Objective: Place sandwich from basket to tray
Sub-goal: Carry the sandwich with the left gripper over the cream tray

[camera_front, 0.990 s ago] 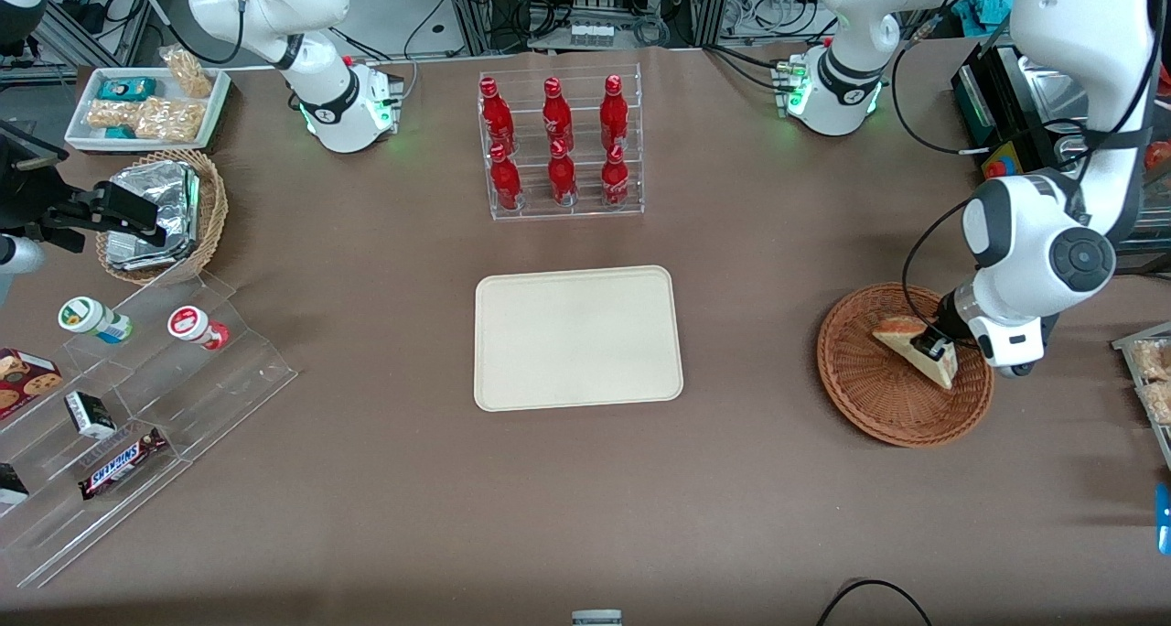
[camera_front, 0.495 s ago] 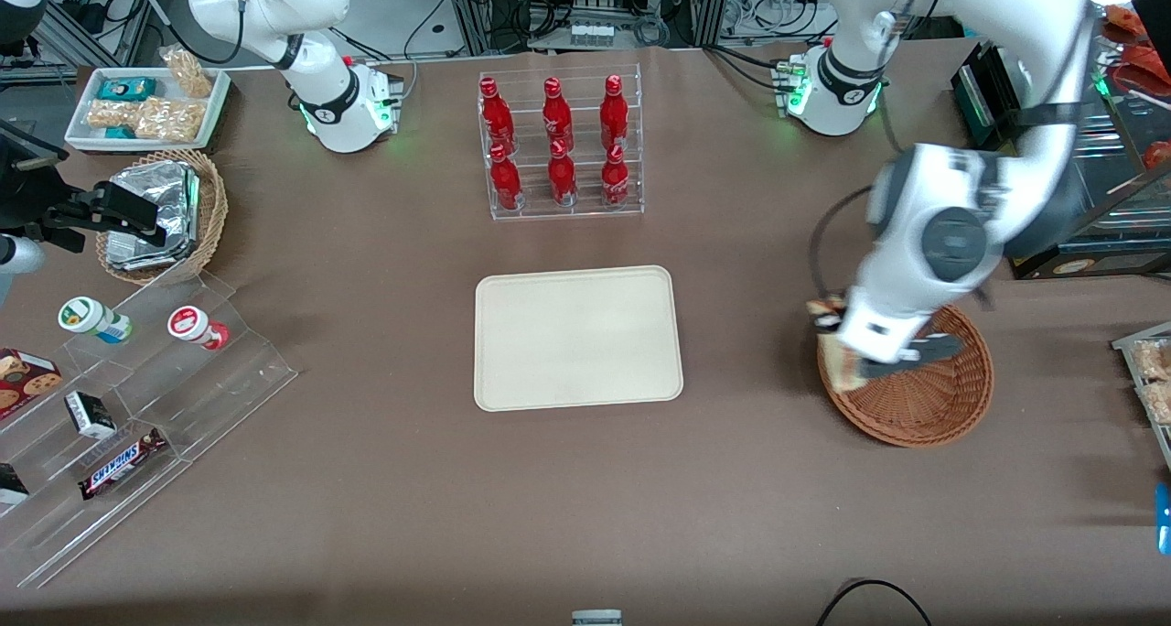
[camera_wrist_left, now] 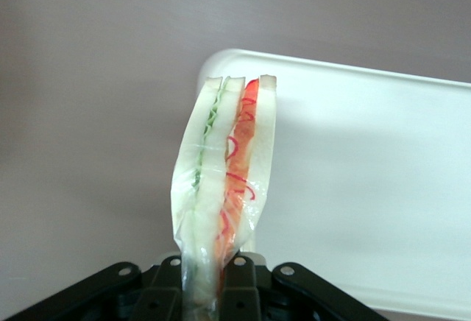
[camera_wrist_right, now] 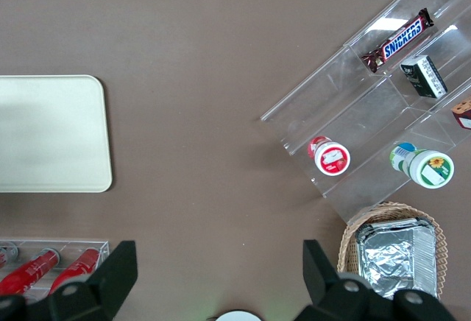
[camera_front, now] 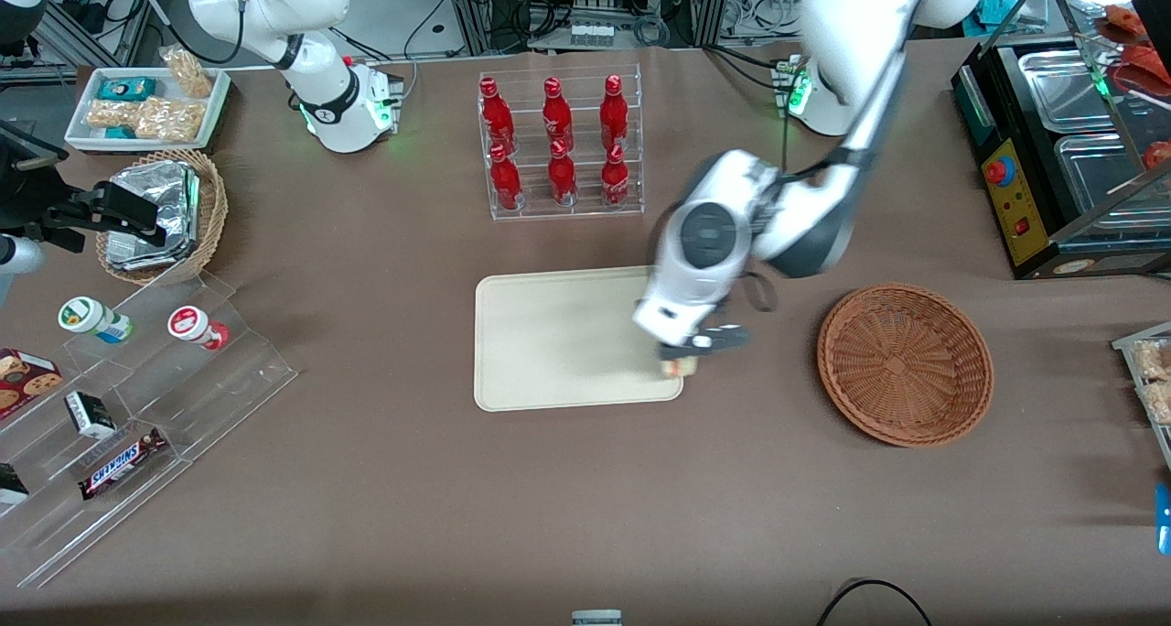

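Note:
My gripper (camera_front: 682, 356) hangs over the corner of the cream tray (camera_front: 558, 333) that is nearest the basket and the front camera, and it is shut on the sandwich (camera_front: 679, 366). In the left wrist view the clear-wrapped sandwich (camera_wrist_left: 224, 181), white bread with green and red filling, sticks out from between the black fingers (camera_wrist_left: 243, 291) of the gripper (camera_wrist_left: 210, 295), above the rim of the tray (camera_wrist_left: 383, 181). The reddish-brown wicker basket (camera_front: 904, 364) sits empty toward the working arm's end of the table.
A clear rack of red bottles (camera_front: 559, 145) stands farther from the front camera than the tray. A tan basket of foil packets (camera_front: 160, 212), a white tub of snacks (camera_front: 146, 106) and clear stepped shelves (camera_front: 128, 406) lie toward the parked arm's end. Steel pans (camera_front: 1079, 104) sit at the working arm's end.
The gripper lifted the sandwich out of the reddish-brown basket and carried it across to the tray's corner. The basket now holds nothing.

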Robot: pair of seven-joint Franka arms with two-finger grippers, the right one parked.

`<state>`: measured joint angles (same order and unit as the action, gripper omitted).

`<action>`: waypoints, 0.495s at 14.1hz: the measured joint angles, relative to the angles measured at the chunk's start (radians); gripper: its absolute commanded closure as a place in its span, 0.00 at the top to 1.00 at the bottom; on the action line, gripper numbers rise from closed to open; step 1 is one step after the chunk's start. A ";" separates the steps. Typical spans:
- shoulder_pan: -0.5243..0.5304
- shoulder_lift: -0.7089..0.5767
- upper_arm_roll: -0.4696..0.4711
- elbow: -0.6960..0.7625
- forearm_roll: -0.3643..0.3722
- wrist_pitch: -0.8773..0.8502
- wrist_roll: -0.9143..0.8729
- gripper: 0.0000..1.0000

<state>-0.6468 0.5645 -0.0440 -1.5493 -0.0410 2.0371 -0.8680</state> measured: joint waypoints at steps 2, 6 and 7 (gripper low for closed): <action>-0.070 0.086 0.000 0.078 0.000 0.033 -0.076 0.00; -0.144 0.209 0.001 0.184 0.000 0.090 -0.129 0.04; -0.152 0.228 0.001 0.193 0.000 0.111 -0.129 0.08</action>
<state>-0.7983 0.7924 -0.0428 -1.3558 -0.0410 2.1477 -0.9970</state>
